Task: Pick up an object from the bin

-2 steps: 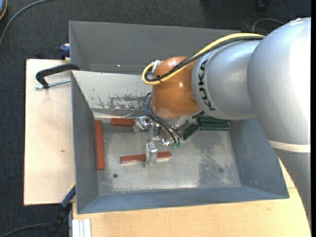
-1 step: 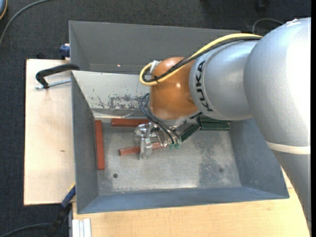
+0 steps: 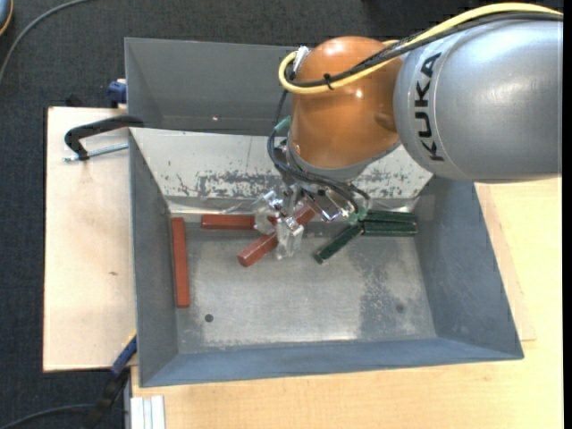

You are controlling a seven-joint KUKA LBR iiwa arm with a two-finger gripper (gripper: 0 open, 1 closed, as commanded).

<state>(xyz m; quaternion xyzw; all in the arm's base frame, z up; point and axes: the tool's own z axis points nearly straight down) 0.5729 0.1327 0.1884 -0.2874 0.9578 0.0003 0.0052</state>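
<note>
Red-brown, the slanting stick [image 3: 255,253] lies right under the claw [image 3: 287,229], open or clamped I cannot tell: likely the grasping step, next needing a firm clamp and straight lift.

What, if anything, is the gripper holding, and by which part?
Cannot be told: the gripper is down at the middle of the slanted red stick, near the back of the bin.
</note>
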